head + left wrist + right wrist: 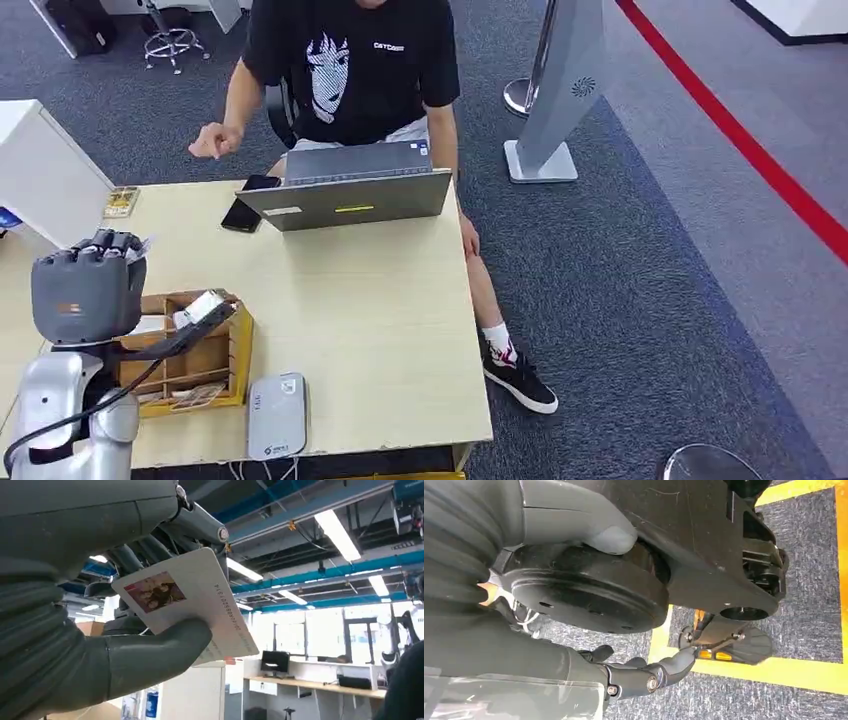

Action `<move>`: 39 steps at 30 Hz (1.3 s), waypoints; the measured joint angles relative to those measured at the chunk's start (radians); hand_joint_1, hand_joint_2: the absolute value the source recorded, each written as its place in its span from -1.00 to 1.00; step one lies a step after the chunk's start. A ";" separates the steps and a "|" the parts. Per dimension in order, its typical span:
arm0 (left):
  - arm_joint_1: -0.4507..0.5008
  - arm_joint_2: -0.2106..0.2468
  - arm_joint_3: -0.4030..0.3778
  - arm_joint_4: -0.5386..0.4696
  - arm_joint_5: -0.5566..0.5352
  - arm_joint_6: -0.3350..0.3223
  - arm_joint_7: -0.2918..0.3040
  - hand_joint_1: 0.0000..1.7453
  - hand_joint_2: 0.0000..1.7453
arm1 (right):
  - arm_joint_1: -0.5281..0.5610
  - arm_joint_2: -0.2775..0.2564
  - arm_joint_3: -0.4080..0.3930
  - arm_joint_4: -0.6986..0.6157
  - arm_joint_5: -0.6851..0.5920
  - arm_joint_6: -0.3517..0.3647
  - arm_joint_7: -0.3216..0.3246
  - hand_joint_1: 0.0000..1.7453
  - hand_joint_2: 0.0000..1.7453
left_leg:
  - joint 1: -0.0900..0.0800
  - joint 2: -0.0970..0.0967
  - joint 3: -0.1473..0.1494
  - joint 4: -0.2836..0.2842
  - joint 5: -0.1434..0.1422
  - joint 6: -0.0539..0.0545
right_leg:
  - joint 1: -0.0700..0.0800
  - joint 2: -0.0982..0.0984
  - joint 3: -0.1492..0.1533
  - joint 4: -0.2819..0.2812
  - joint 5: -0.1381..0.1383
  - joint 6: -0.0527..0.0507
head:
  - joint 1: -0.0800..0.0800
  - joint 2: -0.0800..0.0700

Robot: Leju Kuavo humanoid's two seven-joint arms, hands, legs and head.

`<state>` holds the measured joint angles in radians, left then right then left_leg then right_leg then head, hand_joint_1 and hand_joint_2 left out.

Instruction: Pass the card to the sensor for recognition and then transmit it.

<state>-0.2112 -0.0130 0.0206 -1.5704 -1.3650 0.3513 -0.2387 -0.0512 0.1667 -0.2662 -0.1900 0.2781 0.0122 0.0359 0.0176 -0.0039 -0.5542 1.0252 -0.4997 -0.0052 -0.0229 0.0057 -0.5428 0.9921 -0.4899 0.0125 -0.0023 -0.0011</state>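
Pale wood desk (380, 330) carries a wooden organiser box (205, 365), a grey sensor (277, 415) beside it and a laptop (345, 200) before a seated person (350, 70). My left hand (88, 285), raised over the box, pinches a white card (200, 605) bearing a photo and printed digits; my right hand (624, 677) hangs, fingers (674, 662) loosely spread.

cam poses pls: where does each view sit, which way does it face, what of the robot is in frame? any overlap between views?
Head: high on the body, facing forward and down at the table, wooden organizer, sensor, laptop and a seated person; left hand in frame.
Left wrist: behind the left hand, tilted up at ceiling lights; thumb and fingers pinch the card.
Right wrist: behind the right hand, facing down at carpet and yellow floor tape.
Shared: head and left wrist both show the left hand.
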 joint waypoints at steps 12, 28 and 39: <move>0.341 -0.109 -0.204 -0.351 0.021 0.092 -0.062 1.00 1.00 | 0.004 0.000 -0.045 0.000 -0.016 -0.016 0.017 -1.00 1.00 | -0.001 0.002 0.000 0.000 -0.002 0.002 | -0.001 0.000 -0.001 -0.001 -0.001 0.001 | 0.000 0.000; 0.466 -0.231 -0.192 -0.047 0.212 0.012 -0.139 1.00 1.00 | 0.006 0.023 -0.149 0.000 -0.051 -0.061 -0.028 -1.00 1.00 | -0.002 0.000 0.000 0.000 -0.002 0.003 | -0.001 -0.001 0.000 -0.001 -0.002 0.002 | 0.000 0.000; 0.440 -0.269 -0.130 0.138 0.197 0.014 -0.152 1.00 1.00 | 0.007 0.023 -0.173 0.000 -0.035 -0.049 -0.050 -1.00 1.00 | -0.002 0.000 0.000 0.000 -0.002 0.003 | -0.001 -0.001 0.000 -0.001 -0.002 0.002 | -0.001 0.000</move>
<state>0.2283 -0.2819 -0.1095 -1.4328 -1.1677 0.3651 -0.3903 -0.0442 0.1896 -0.4395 -0.1904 0.2426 -0.0370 -0.0137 0.0159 -0.0036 -0.5547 1.0251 -0.5015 -0.0027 -0.0242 0.0046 -0.5429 0.9913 -0.4914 0.0148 -0.0031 -0.0011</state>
